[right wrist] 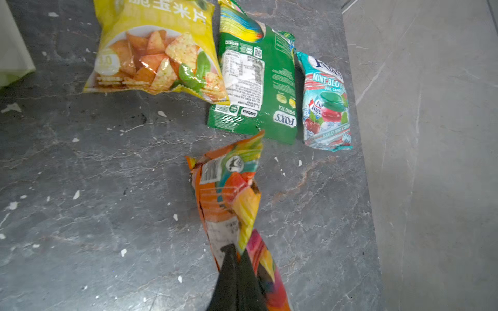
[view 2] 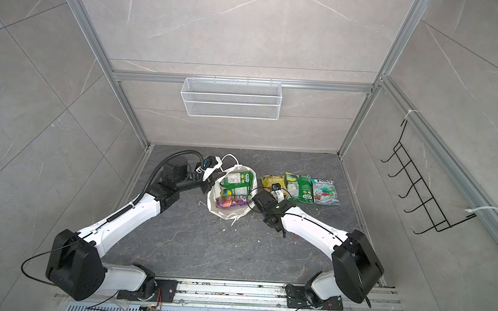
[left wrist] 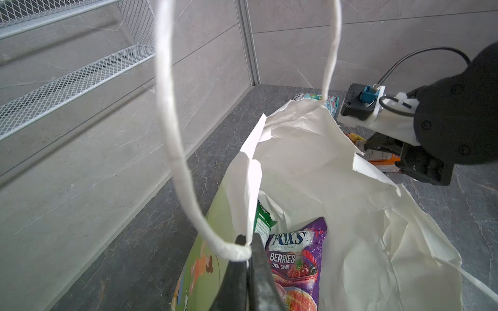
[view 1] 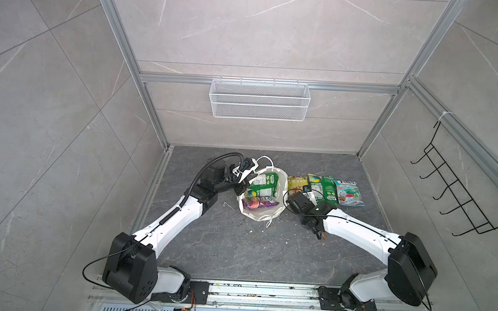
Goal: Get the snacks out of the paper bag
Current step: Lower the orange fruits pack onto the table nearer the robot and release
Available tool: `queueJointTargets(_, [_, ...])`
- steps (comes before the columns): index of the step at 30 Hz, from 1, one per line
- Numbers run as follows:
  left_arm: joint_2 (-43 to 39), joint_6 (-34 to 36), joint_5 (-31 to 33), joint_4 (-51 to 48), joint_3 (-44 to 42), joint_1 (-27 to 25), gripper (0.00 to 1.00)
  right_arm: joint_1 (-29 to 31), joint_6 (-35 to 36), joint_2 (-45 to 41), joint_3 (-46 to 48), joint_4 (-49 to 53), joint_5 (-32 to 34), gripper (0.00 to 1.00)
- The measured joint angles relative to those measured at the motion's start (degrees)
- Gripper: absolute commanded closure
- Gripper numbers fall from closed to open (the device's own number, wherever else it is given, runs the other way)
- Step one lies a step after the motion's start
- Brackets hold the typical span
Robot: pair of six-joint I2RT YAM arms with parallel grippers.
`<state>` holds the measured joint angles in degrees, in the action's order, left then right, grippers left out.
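Far middle of desk (view 1: 231,249) | left hand (left wrist: 249,242) pinches paper bag (left wrist: 310,161) rim, propping mouth open | right hand (right wrist: 235,251) pinches orange packet (right wrist: 229,188), likely bound for unloaded snacks (right wrist: 256,80).

At centre, the open paper bag (view 1: 260,214) is seen holding green packet (view 1: 262,184) and purple packet (view 1: 258,204); yellow bag (view 1: 295,182), green bag (view 1: 323,189), teal bag (view 1: 348,193) are laid rightward.
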<state>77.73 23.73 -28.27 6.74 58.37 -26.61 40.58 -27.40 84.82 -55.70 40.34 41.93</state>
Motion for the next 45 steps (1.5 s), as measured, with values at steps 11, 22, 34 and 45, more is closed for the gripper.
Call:
queueJointTargets(11, [0.1,0.0,0.3,0.2,0.0,0.0,1.00,3.9,-10.3,2.5,-2.3,-0.3,-8.7,0.53])
queueJointTargets(22, [0.5,0.0,0.2,0.6,0.0,0.0,1.00,-7.2,-4.3,-3.3,-6.0,-4.9,-26.4,0.20])
queueJointTargets(34, [0.5,-0.4,0.1,0.6,0.0,0.0,1.00,-18.4,8.0,1.2,-3.2,0.8,-41.3,0.16])
queueJointTargets(45, [0.7,-0.6,-0.5,0.4,0.0,0.0,1.00,-13.6,7.7,9.0,-0.5,-1.8,-40.6,0.41])
